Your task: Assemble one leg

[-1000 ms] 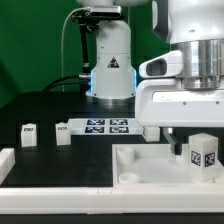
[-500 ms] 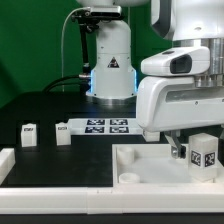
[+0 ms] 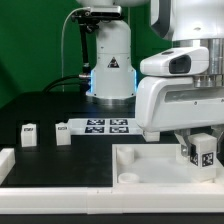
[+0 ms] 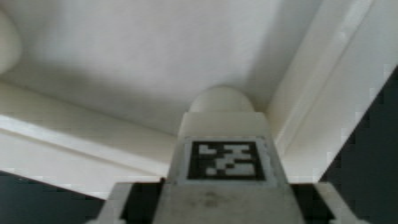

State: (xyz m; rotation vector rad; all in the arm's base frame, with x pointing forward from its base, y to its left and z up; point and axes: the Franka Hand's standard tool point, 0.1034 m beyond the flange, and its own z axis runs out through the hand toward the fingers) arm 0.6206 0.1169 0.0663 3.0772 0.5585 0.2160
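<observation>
My gripper (image 3: 201, 141) is shut on a leg (image 3: 207, 154), a small white post with a black-and-white tag on its face. It holds the leg at the exterior view's right, over the large white square tray-like piece (image 3: 150, 168). In the wrist view the leg (image 4: 228, 120) runs out from between my fingers (image 4: 135, 203), tag up, with its lower end in the tray's round corner socket near a raised rim (image 4: 107, 125). Two more legs (image 3: 29, 133) (image 3: 62, 133) stand on the dark table at the exterior view's left.
The marker board (image 3: 105, 126) lies on the table behind the tray. The arm's base (image 3: 110, 60) stands at the back centre. A low white wall (image 3: 50, 190) runs along the front edge, with a white corner piece (image 3: 5, 160) at the far left.
The arm's head has turned on the spot. The leg has just been gripped over the tray.
</observation>
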